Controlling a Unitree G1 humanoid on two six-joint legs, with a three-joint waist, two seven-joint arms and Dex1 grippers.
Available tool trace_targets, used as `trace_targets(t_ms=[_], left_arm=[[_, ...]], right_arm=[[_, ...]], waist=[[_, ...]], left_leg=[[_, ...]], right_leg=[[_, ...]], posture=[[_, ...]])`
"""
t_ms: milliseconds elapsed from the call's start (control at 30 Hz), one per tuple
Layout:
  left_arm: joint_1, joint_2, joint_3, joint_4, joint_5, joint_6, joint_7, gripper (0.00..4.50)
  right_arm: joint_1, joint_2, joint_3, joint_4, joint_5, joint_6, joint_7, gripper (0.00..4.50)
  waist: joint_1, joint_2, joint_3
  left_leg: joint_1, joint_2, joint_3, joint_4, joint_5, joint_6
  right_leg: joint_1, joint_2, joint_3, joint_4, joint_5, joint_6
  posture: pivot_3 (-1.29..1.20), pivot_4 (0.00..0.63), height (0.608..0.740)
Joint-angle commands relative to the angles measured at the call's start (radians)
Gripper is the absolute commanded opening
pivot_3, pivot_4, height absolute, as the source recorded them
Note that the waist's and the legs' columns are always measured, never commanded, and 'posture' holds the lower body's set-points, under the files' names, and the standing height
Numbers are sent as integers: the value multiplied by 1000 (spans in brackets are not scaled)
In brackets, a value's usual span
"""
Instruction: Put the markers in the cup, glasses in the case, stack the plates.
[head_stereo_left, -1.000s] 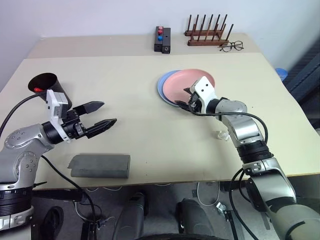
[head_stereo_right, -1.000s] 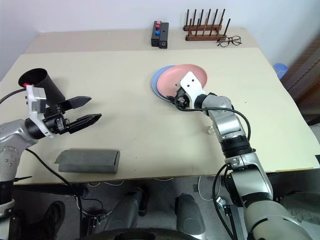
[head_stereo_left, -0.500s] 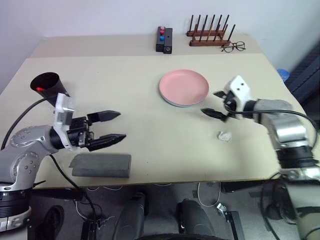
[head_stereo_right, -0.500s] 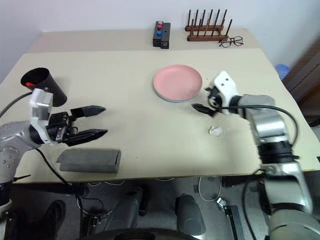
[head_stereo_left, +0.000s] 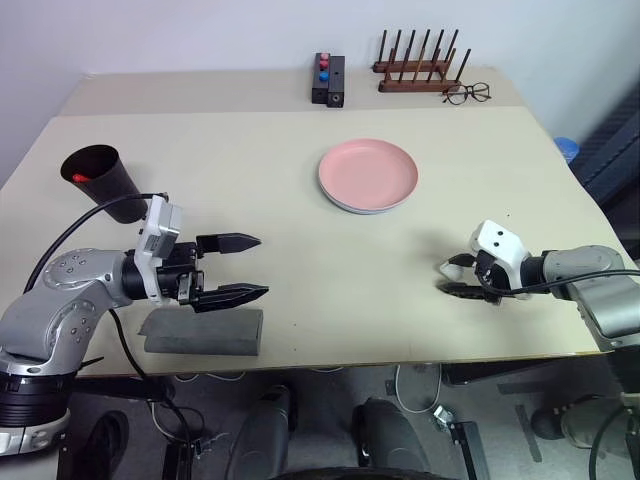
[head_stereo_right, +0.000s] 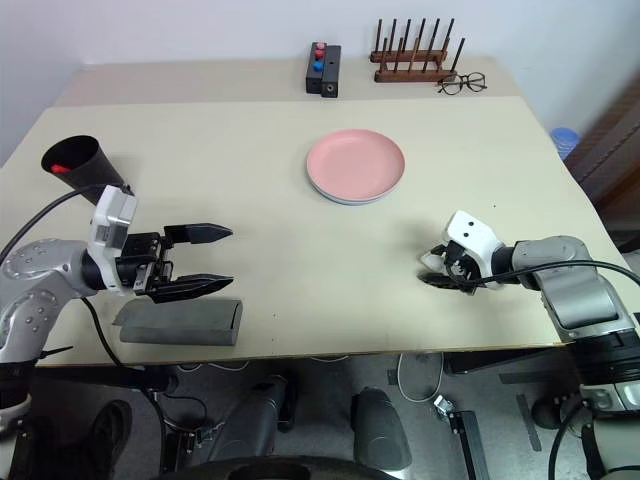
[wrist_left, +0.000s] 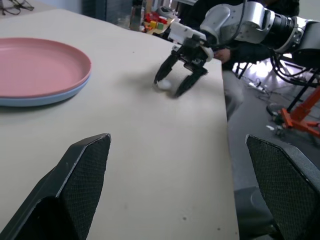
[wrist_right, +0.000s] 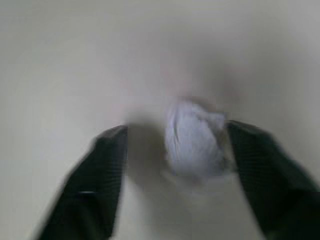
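The case (head_stereo_left: 202, 332) lies flat at the near left edge of the table (head_stereo_left: 260, 210), its long axis running left to right. Just above it the left gripper (head_stereo_left: 248, 267) is held wide open, fingers pointing right. At the near right, the right gripper (wrist_left: 172, 82) is seen partly open, its fingers astride a small crumpled white scrap (wrist_right: 194, 138); contact cannot be made out. Farther left, the cup (head_stereo_left: 104, 181) is tilted, mouth toward the far left, a red marker (head_stereo_left: 78, 178) end showing inside. At centre the pink plate (head_stereo_left: 368, 174) hides most of the blue plate (wrist_left: 35, 98) beneath. Clear-lens spectacles (head_stereo_left: 464, 93) lie beside a wooden rack (head_stereo_left: 419, 64) at the far edge.
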Motion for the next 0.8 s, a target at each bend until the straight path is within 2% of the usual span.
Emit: trace_targets(t_ms=[33,100,200,300,400,533,633,800], left_arm=[[-4,14,9,2,20,-37,-14,4500],[-1,11,14,5,21,-41,-14,4500],[-12,-8,34,18,21,-43,26,4500],[-88,-53,46,116,94,-65,182,4500],[-135,-94,63,187,150,-122,272,4500],[-150,-147,74,193,182,-168,363,4500],[-127,-162,68,166,191,-171,389,4500],[-37,-164,88,124,184,-197,383,4500]], right_arm=[[-11,-13,20,37,-68,-67,-22,960],[-33,5,9,49,-59,-69,-29,33],[-119,70,-38,48,4,-39,-55,33],[-252,176,-105,75,62,-41,-136,33],[-365,271,-121,147,49,-90,-231,33],[-508,406,-84,368,-35,-171,-388,33],[-542,438,-61,510,-81,-219,-422,955],[-558,455,-57,587,-93,-292,-418,3333]], waist=[[0,0,0],[0,0,0],[-2,0,0],[-5,0,0],[-2,0,0],[0,-1,0],[4,-1,0],[-5,0,0]], left_leg=[[0,0,0,0,0,0],[0,0,0,0,0,0],[0,0,0,1,0,0],[0,0,0,1,0,0],[0,0,-1,1,0,0],[0,-1,0,0,0,0],[0,-1,-1,0,0,0],[-1,-2,0,0,0,0]], right_leg=[[0,0,0,0,0,0],[0,0,0,0,0,0],[1,0,0,0,0,0],[0,1,0,0,0,0],[0,2,-1,1,2,4],[-1,3,-2,1,2,4],[0,4,-3,1,2,4],[-1,4,-2,2,3,5]], posture=[[0,150,735],[0,150,735],[0,150,735],[0,150,735],[0,150,735],[0,150,735],[0,150,735],[0,150,735]])
